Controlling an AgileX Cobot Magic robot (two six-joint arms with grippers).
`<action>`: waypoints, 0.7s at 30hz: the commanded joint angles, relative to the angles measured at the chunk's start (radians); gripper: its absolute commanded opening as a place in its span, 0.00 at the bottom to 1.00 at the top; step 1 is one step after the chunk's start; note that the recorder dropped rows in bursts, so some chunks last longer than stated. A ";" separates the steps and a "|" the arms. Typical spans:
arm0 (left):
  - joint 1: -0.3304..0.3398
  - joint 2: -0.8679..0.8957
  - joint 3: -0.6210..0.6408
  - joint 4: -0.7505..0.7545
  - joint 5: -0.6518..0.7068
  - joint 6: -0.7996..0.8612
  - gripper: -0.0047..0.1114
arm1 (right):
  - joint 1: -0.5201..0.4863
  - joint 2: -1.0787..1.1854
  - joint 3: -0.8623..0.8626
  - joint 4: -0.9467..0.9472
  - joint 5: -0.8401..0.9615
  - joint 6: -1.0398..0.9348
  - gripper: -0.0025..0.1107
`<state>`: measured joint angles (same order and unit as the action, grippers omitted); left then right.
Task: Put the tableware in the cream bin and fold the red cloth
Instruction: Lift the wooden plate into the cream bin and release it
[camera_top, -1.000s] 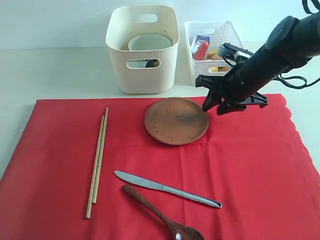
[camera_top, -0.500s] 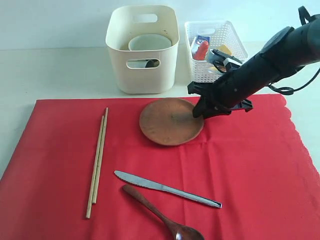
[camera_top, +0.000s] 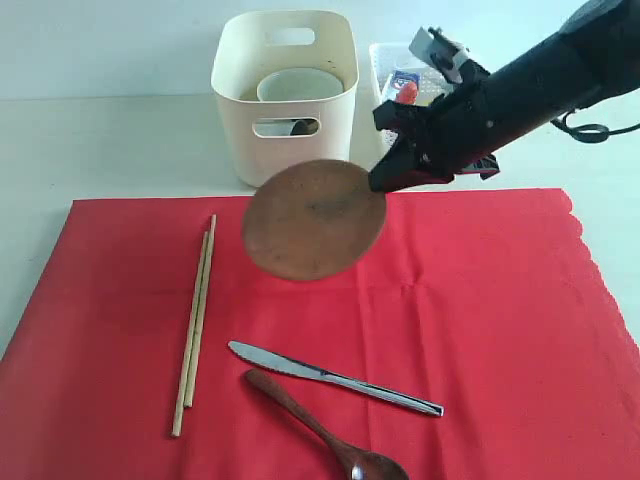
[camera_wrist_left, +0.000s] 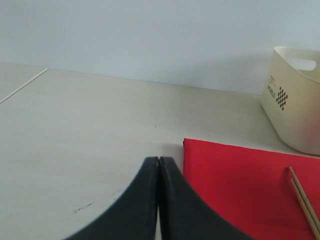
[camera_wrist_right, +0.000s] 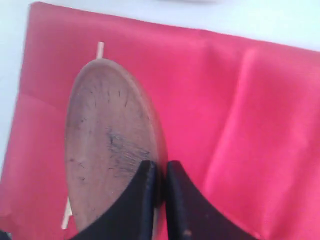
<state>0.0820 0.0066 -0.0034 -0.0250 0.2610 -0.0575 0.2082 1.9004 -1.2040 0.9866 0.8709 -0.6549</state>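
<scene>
My right gripper (camera_top: 382, 180) (camera_wrist_right: 161, 166) is shut on the rim of the round brown plate (camera_top: 312, 217) (camera_wrist_right: 107, 145), which hangs tilted above the red cloth (camera_top: 480, 300) (camera_wrist_right: 240, 110), in front of the cream bin (camera_top: 285, 95). Inside that bin sits the pale green bowl (camera_top: 299, 86). On the cloth lie the chopsticks (camera_top: 195, 320), the steel knife (camera_top: 330, 377) and the dark wooden spoon (camera_top: 320, 427). My left gripper (camera_wrist_left: 159, 161) is shut with nothing in it, over bare table beside the cloth's corner (camera_wrist_left: 240, 175); it is out of the exterior view.
A white lattice basket (camera_top: 480, 100) with a carton and food items stands right of the cream bin, behind my right arm. The cream bin's wall (camera_wrist_left: 295, 100) and chopstick ends (camera_wrist_left: 302, 197) show in the left wrist view. Pale table surrounds the cloth.
My right gripper closed on the plate's right rim, then lifted it off the cloth, up and to the left, tilting it. The other tableware has not moved.
</scene>
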 joint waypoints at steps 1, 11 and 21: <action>-0.005 -0.007 0.003 -0.007 -0.003 0.002 0.06 | 0.001 -0.084 0.001 0.173 0.066 -0.106 0.02; -0.005 -0.007 0.003 -0.007 -0.003 0.002 0.06 | 0.001 -0.084 -0.002 0.597 -0.097 -0.236 0.02; -0.005 -0.007 0.003 -0.007 -0.003 0.002 0.06 | 0.001 0.146 -0.249 0.758 -0.172 -0.302 0.02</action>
<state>0.0820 0.0066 -0.0034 -0.0250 0.2610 -0.0575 0.2082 1.9817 -1.3565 1.7091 0.6997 -0.9451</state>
